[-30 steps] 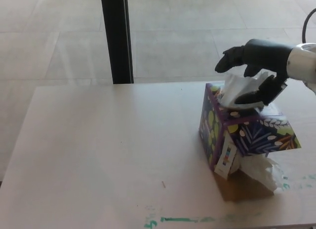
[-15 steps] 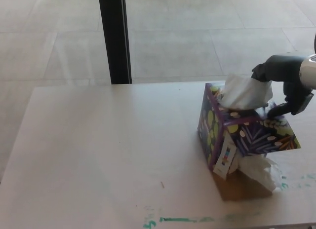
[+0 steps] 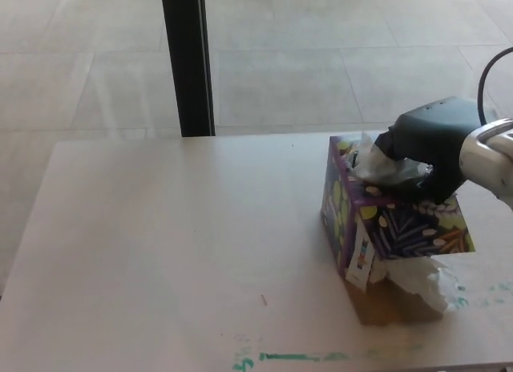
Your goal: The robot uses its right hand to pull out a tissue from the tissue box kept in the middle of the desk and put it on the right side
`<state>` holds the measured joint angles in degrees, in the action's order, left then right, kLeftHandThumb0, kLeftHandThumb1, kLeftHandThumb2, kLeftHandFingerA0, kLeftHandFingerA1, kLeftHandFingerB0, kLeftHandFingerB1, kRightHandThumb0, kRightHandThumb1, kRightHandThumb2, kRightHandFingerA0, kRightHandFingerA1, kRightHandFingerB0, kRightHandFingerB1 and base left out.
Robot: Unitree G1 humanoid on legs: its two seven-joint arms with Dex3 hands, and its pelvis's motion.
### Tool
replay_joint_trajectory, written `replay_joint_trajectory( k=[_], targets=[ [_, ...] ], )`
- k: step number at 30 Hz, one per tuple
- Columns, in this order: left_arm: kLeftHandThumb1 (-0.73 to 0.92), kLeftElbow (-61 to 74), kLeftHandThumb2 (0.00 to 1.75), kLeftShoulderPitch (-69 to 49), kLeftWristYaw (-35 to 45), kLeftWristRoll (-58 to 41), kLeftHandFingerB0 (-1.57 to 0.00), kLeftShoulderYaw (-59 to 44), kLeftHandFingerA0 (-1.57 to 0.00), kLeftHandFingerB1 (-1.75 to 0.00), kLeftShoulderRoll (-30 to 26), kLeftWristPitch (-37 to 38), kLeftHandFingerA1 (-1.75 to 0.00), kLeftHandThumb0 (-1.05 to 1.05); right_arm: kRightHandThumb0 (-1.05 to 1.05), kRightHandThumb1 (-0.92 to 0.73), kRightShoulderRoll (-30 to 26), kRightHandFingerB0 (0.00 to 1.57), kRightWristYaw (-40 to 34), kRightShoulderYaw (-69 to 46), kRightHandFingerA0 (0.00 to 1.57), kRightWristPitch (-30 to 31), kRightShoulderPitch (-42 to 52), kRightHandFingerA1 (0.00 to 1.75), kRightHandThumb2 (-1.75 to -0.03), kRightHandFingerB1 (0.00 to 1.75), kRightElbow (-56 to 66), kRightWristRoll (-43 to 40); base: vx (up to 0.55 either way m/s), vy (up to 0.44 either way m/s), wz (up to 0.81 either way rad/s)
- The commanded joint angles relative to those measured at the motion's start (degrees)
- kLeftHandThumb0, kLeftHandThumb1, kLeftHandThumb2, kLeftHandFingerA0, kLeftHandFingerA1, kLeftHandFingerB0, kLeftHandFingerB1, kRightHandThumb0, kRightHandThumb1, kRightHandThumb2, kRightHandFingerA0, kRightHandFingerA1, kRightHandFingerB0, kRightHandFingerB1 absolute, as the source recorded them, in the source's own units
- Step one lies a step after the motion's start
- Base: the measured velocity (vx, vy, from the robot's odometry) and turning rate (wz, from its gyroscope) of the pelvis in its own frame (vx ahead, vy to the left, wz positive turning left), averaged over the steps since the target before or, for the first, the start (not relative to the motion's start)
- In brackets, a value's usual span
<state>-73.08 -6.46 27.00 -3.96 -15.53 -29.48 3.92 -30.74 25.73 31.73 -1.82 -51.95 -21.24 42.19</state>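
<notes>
One hand was in view, the right hand (image 3: 426, 151), and it lay pressed down on top of the tissue box (image 3: 393, 224), covering most of the opening. Half a second earlier it had been off to the box's right edge with the tissue standing tall and free; one second earlier it had been above the tuft with fingers spread. It had therefore returned and lowered onto the tissue (image 3: 377, 167), which now appeared flattened and crumpled under the palm. The fingers curled over the tissue, but actual pinch contact could not be confirmed, so whether the hand had clamped it or merely rested on it could not be told.

The tissue remained in the box, protruding at the top left of the hand. No pull had yet been achieved. In judgement, this was a renewed grasp attempt, and extraction and placement on the right side were still outstanding.

The box stood flat on the desk (image 3: 176, 252), at its right portion, with crumpled white tissue (image 3: 429, 280) spilling out of its open near side. The box could lift or shift during a pull.

Hidden items: the fingertips, the box opening, and the far side of the box. The right forearm was cut off at the picture edge. The left hand did not show.
</notes>
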Motion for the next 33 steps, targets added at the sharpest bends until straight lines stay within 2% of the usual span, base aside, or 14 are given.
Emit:
replay_joint_trajectory(
  k=[1, 2, 3, 5, 6, 7, 8, 12, 13, 14, 19, 20, 22, 33],
  targets=[
    [0.9, -0.14, 0.68, -0.97, -0.33, -0.73, -0.48, -0.69, -0.53, -0.42, -0.36, 0.45, -0.47, -0.83, -0.32, -0.68, 0.27, 0.77, -3.85, -1.23, 0.75, -4.33, 0.57, 1.5, -0.64, 0.5, 0.78, 0.85, 0.0, 0.0, 0.0],
    [0.87, -0.29, 0.67, -0.88, -0.36, -1.85, -0.48, -1.84, -0.54, -0.44, -0.1, -0.48, -0.49, -0.82, -0.32, -0.76, -0.24, 0.74, -4.49, -1.34, 0.74, -4.85, 0.85, 1.57, -0.67, 0.76, 0.68, 1.42, 0.0, 0.0, 0.0],
    [0.87, -0.35, 0.67, -0.81, -0.37, -2.34, -0.48, -2.41, -0.54, -0.44, 0.02, -0.91, -0.49, -0.82, -0.32, -0.76, -0.43, 0.74, -4.99, -1.44, 0.74, -5.24, 1.02, 1.57, -0.67, 0.76, 0.57, 1.68, 0.0, 0.0, 0.0],
    [0.9, 0.29, 0.67, -1.39, -0.4, -1.82, -0.48, -2.15, -0.54, -0.43, 0.11, -0.53, -0.49, -0.82, -0.39, -0.8, -1.23, 0.69, -6.82, -0.48, 0.74, -4.07, 2.05, 1.7, -0.65, 1.36, 0.47, 4.99, 0.0, 0.0, 0.0],
    [0.91, 0.44, 0.67, -1.55, -0.07, -1.93, -0.47, -2.22, -0.53, -0.44, 0.08, -0.35, -0.49, -0.82, -0.38, -0.76, -1.33, 0.67, -7.14, -0.62, 0.74, -4.21, 2.43, 1.72, -0.63, 1.41, 0.35, 5.0, 0.0, 0.0, 0.0],
    [0.91, 0.46, 0.68, -1.59, 0.0, -1.99, -0.46, -2.27, -0.53, -0.44, 0.16, -0.22, -0.49, -0.83, -0.36, -0.74, -1.38, 0.73, -7.15, -0.8, 0.74, -4.11, 2.69, 1.67, -0.63, 1.15, 0.36, 4.97, 0.0, 0.0, 0.0],
    [0.92, 0.49, 0.67, -1.63, -0.06, -2.02, -0.47, -2.31, -0.54, -0.45, 0.27, -0.07, -0.49, -0.82, -0.33, -0.73, -1.47, 0.7, -7.58, -0.85, 0.75, -4.36, 2.79, 1.69, -0.62, 1.25, 0.1, 5.18, 0.0, 0.0, 0.0],
    [0.92, 0.51, 0.68, -1.69, -0.64, -2.73, -0.47, -3.03, -0.54, -0.44, 0.76, -0.29, -0.49, -0.82, -0.31, -0.74, -2.02, 0.71, -13.59, -0.6, 0.78, -6.82, 3.3, 1.68, -0.63, 1.25, -1.82, 7.38, 0.0, 0.0, 0.0],
    [0.92, 0.48, 0.71, -1.78, -0.73, -2.52, -0.46, -2.87, -0.54, -0.44, 0.75, -0.03, -0.51, -0.82, -0.4, -0.57, -2.11, 0.82, -14.7, -0.71, 1.08, -6.99, 3.71, 1.34, -0.95, 1.18, -1.99, 7.59, 0.0, 0.0, 0.0],
    [0.92, 0.51, 0.71, -1.78, -0.93, -2.3, -0.46, -2.73, -0.53, -0.44, 0.76, 0.19, -0.51, -0.84, -0.28, -0.73, -2.15, 0.65, -15.73, -0.95, 0.79, -7.29, 4.0, 1.75, -0.68, 1.54, -2.11, 7.7, 0.0, 0.0, 0.0],
    [0.92, 0.61, 0.72, -1.56, -1.37, -1.97, -0.48, -2.35, -0.54, -0.44, 0.74, -0.28, -0.51, -0.85, -0.28, -0.72, -2.52, 0.64, -17.42, -1.34, 0.77, -7.49, 5.05, 1.75, -0.64, 1.5, -1.2, 8.81, 0.0, 0.0, 0.0],
    [0.92, 0.22, 0.71, -1.37, -1.15, -2.15, -0.49, -2.55, -0.54, -0.45, 0.83, -0.12, -0.51, -0.85, -0.2, -0.7, -2.35, 0.66, -18.51, -1.72, 0.94, -8.31, 5.43, 1.72, -0.7, 1.43, -1.57, 8.26, 0.0, 0.0, 0.0],
    [0.92, 0.14, 0.71, -1.85, -1.06, -1.96, -0.48, -2.39, -0.54, -0.44, 0.77, 0.34, -0.49, -0.84, -0.2, -0.63, -2.03, 0.67, -19.66, -2.38, 0.8, -9.65, 6.33, 1.75, -0.77, 1.51, -1.65, 7.28, 0.0, 0.0, 0.0],
    [0.92, 0.25, 0.69, -2.5, -0.82, -2.12, -0.5, -2.3, -0.58, -0.45, 0.59, 0.46, -0.52, -0.85, -0.23, -0.57, 0.28, 0.64, -22.75, -5.7, 0.82, -12.97, 6.63, 1.75, -0.73, 1.63, -0.88, 5.0, 0.0, 0.0, 0.0]
  ],
)
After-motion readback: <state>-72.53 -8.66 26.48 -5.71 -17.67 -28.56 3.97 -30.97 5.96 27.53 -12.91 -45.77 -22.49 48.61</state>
